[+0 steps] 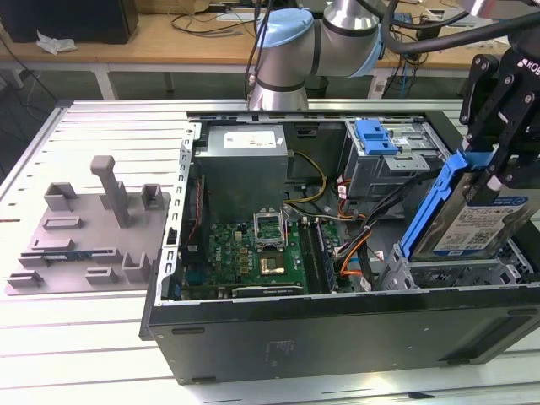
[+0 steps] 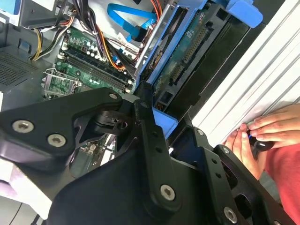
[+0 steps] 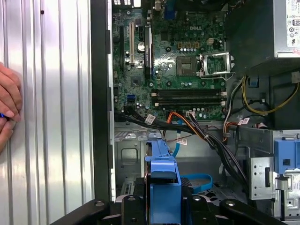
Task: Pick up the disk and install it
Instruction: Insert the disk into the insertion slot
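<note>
In the exterior view my gripper [image 1: 498, 160] is opening around the disk [image 1: 481, 224], a silver drive with a white-and-blue label in a blue carrier. The disk is tilted, its lower end just above the drive bay [image 1: 447, 274] at the right end of the open computer case [image 1: 337, 325]. The first wrist view looks along the disk's blue carrier edge [image 3: 162, 173], with the bay floor [image 3: 131, 154] beyond it. The second wrist view shows the disk's underside [image 2: 187, 56] and a black finger [image 2: 150, 136] beside the carrier.
A grey power-supply box [image 1: 245, 164] and the motherboard [image 1: 261, 249] occupy the case's left part; cables [image 1: 354, 245] run beside the bay. A bare blue bracket [image 1: 375, 137] sits in the upper bay. A grey fixture tray [image 1: 93, 228] lies on the exterior view's left. A person's hand [image 2: 262, 136] rests outside the case.
</note>
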`<act>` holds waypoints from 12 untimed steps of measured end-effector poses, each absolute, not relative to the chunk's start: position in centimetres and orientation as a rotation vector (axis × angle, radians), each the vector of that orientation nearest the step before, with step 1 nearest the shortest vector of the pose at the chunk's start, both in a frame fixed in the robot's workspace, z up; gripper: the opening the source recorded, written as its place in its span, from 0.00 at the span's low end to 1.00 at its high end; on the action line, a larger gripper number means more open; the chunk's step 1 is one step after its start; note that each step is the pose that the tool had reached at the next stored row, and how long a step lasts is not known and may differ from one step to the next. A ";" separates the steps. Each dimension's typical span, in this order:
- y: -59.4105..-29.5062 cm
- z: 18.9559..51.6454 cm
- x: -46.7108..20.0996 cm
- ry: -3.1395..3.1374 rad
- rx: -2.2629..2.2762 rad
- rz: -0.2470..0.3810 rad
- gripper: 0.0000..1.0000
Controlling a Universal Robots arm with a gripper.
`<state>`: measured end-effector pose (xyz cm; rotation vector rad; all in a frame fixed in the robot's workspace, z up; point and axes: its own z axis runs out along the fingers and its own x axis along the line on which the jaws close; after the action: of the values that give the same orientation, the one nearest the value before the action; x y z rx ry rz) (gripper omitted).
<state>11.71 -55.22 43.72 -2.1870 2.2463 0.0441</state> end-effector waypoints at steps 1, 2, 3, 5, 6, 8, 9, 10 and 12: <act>-55.2 43.7 11.7 2.246 -2.187 0.044 0.36; -55.2 43.5 11.7 2.246 -2.187 0.044 0.36; -55.2 43.4 11.7 2.246 -2.187 0.044 0.36; -55.2 43.2 11.7 2.246 -2.187 0.044 0.36; -55.2 43.2 11.7 2.246 -2.187 0.044 0.36; -55.2 43.0 11.7 2.246 -2.187 0.044 0.36; -55.2 42.9 11.7 2.246 -2.187 0.044 0.36; -55.2 42.8 11.7 2.246 -2.187 0.044 0.36; -55.2 42.6 11.7 2.246 -2.187 0.044 0.36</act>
<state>11.71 -55.22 42.64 -2.1870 2.2463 0.0442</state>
